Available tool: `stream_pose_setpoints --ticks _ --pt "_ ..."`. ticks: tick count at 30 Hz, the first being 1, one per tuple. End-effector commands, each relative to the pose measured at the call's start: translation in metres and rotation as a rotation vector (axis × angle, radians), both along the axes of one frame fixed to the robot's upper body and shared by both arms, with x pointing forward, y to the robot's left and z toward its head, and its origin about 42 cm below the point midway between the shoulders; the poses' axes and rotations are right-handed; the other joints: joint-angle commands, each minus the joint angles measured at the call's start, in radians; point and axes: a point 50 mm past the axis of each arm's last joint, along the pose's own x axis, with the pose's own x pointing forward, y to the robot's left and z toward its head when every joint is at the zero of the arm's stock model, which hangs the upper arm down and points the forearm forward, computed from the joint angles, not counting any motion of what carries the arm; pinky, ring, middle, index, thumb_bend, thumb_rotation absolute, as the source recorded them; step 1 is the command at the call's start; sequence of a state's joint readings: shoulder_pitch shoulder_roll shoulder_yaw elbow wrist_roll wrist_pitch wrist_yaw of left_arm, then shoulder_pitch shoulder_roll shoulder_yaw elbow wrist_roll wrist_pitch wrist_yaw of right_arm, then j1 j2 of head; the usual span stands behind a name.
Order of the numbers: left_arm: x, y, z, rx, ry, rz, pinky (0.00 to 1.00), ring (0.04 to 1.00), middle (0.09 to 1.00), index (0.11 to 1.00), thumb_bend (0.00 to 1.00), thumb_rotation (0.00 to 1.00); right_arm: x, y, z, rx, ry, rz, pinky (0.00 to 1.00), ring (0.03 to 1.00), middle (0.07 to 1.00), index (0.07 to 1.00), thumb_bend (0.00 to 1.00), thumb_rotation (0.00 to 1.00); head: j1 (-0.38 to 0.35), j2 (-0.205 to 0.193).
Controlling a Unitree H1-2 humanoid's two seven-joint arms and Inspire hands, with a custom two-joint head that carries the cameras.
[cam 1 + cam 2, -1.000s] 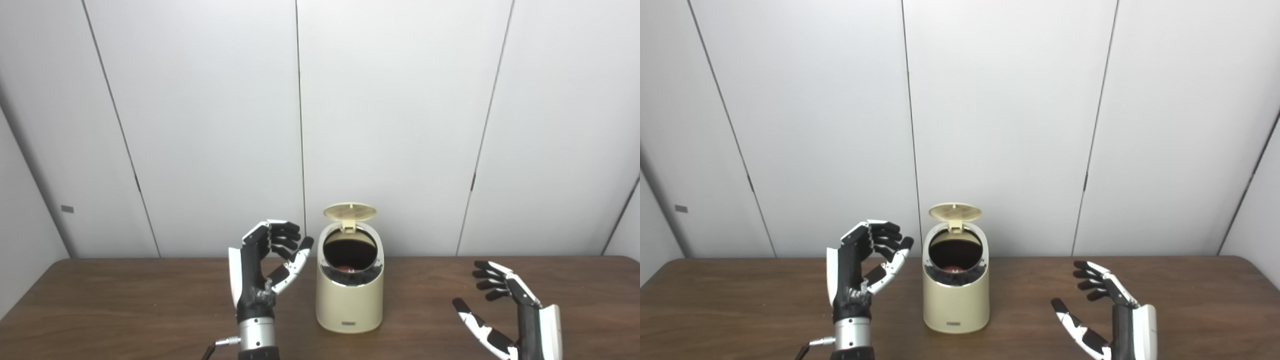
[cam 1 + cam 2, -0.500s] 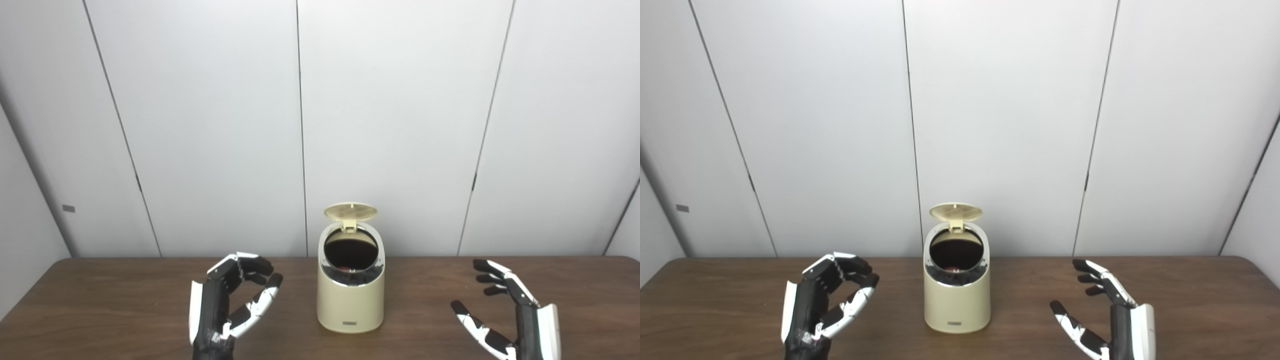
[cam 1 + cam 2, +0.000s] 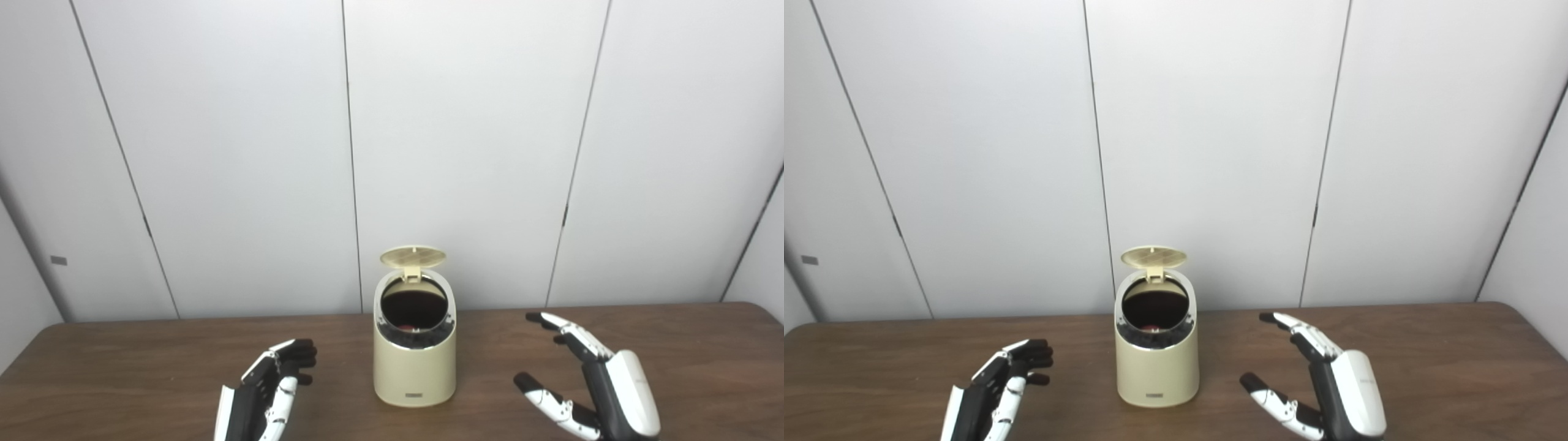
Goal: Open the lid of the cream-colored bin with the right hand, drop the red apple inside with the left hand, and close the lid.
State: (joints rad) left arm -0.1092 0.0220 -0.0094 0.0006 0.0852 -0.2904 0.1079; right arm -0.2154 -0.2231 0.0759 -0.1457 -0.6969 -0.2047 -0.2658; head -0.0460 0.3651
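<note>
- Nearest the camera, the left robot hand [image 3: 263, 398] sits low over the table [image 3: 122, 373], left of the cream-colored bin [image 3: 414, 367] and well apart from it; its fingers are loosely curled and hold nothing.
- The right robot hand [image 3: 591, 383] hovers to the right of the bin, also well apart, fingers spread and thumb out, palm turned toward the bin, holding nothing.
- Between the two hands the bin stands upright on the table, its round mouth tilted toward the camera.
- Inside the bin's dark opening a small patch of red shows low down; I take this to be the red apple [image 3: 404, 326], already inside.
- Just behind the mouth, the lid [image 3: 413, 256] stands raised on its hinge at the bin's back rim, fully open.
- Judged from this, opening and dropping look done; closing the lid is the step in hand.
- The next move likely calls for a hand to rise above the bin, reach behind the raised lid and press it forward and down without tipping the bin.
- Room is generous: bare table lies on both sides of the bin, and the table's side edges are far from it.
- Farthest back, the white panelled wall [image 3: 465, 153] stands some way behind the bin, so space behind the lid looks ample.
</note>
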Motion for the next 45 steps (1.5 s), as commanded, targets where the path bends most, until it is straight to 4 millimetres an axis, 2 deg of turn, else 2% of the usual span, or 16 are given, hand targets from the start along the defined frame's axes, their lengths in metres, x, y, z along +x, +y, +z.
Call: stream_pose_setpoints --ticks 1,5,8,16,23,28,36,45 --pt "0.007 -0.001 0.013 0.012 -0.073 -0.005 0.62 0.698 0.703 0.705 0.30 0.70 0.013 0.010 0.035 -0.057 -0.067 0.034 0.67 0.776 0.788 0.782 0.57 0.92 0.000 -0.002" --pt "0.008 -0.002 0.011 0.016 -0.067 -0.001 0.62 0.693 0.702 0.701 0.32 0.71 0.024 0.020 0.059 -0.127 -0.068 0.045 0.70 0.806 0.812 0.794 0.65 0.98 -0.001 -0.001" --pt "0.009 -0.003 0.011 0.018 -0.064 -0.001 0.61 0.690 0.699 0.697 0.31 0.71 0.032 0.030 0.077 -0.194 -0.067 0.049 0.77 0.848 0.850 0.830 0.68 1.00 -0.002 -0.002" --pt "0.010 -0.005 0.009 0.019 -0.067 -0.005 0.60 0.677 0.693 0.690 0.29 0.70 0.043 0.063 0.112 -0.263 -0.020 0.075 0.83 0.912 0.891 0.882 0.76 0.96 0.002 -0.003" --pt "0.010 -0.006 0.008 0.061 -0.085 -0.007 0.60 0.678 0.690 0.689 0.29 0.71 0.056 0.081 0.122 -0.356 0.105 0.045 0.87 0.976 0.946 0.934 0.83 0.91 0.001 -0.004" --pt "0.010 -0.008 0.008 0.075 -0.087 0.001 0.59 0.673 0.687 0.685 0.29 0.70 0.067 0.091 0.130 -0.407 0.145 0.020 0.88 0.986 0.953 0.936 0.82 0.88 0.005 -0.007" --pt "0.008 -0.010 0.009 0.073 -0.091 0.006 0.59 0.672 0.683 0.680 0.28 0.69 0.082 0.103 0.128 -0.461 0.173 -0.002 0.82 0.958 0.928 0.892 0.82 0.88 0.005 -0.007" --pt "0.008 -0.010 0.009 0.070 -0.090 0.004 0.59 0.665 0.678 0.677 0.28 0.69 0.089 0.105 0.126 -0.481 0.190 -0.013 0.81 0.934 0.911 0.877 0.81 0.88 0.005 -0.003"
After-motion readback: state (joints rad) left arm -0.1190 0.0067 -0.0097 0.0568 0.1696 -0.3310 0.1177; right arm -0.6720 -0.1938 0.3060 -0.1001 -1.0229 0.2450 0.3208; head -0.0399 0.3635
